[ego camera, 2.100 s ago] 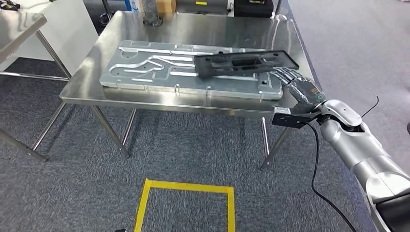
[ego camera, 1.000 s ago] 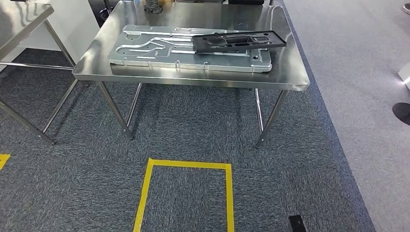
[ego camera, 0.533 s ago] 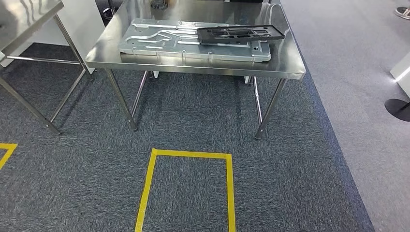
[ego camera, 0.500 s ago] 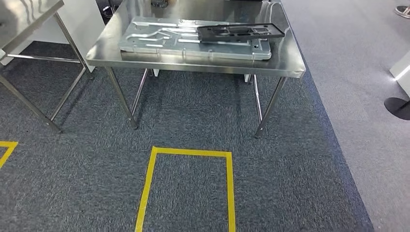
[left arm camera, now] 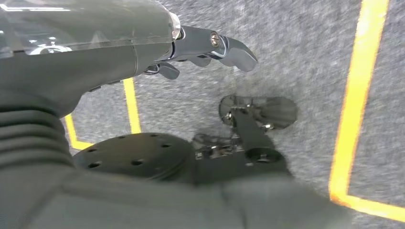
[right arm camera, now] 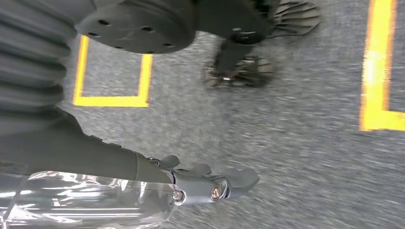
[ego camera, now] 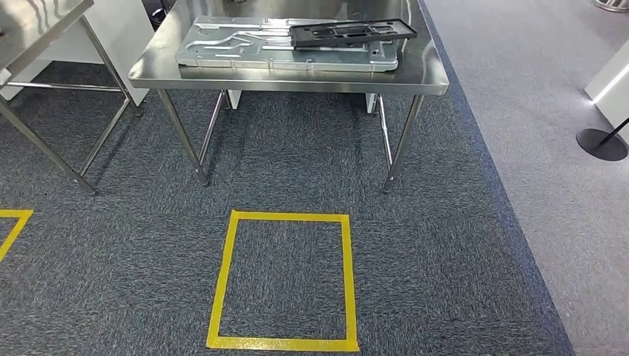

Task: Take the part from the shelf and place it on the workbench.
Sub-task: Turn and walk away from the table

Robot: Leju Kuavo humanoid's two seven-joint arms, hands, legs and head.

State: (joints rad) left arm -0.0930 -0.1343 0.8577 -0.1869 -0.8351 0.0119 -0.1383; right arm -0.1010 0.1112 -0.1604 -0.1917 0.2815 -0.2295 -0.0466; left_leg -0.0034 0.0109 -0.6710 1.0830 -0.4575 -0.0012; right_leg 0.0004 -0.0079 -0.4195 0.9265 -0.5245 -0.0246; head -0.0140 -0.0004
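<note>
From the head view, a second steel table (ego camera: 30,22) stands at the far left, and a strip of yellow tape (ego camera: 11,226) crosses the carpet (ego camera: 445,245) below it. The bench (ego camera: 289,74) stands ahead, carrying a grey metal plate (ego camera: 245,52) that runs along most of its top. The black part (ego camera: 352,31) lies flat on the plate's right end, toward the bench's far right corner, with its right end jutting just past the plate. A yellow tape square (ego camera: 282,278) marks the carpet in front of the bench. A dark round stand base (ego camera: 601,143) sits on the paler floor at the right.

The wrist views look down at the carpet and its yellow lines. The left hand (left arm camera: 200,47) hangs over the carpet with its fingers (left arm camera: 234,47) loosely extended and apart, holding nothing. The right hand (right arm camera: 205,183) hangs the same way, fingers (right arm camera: 239,179) slightly parted and empty.
</note>
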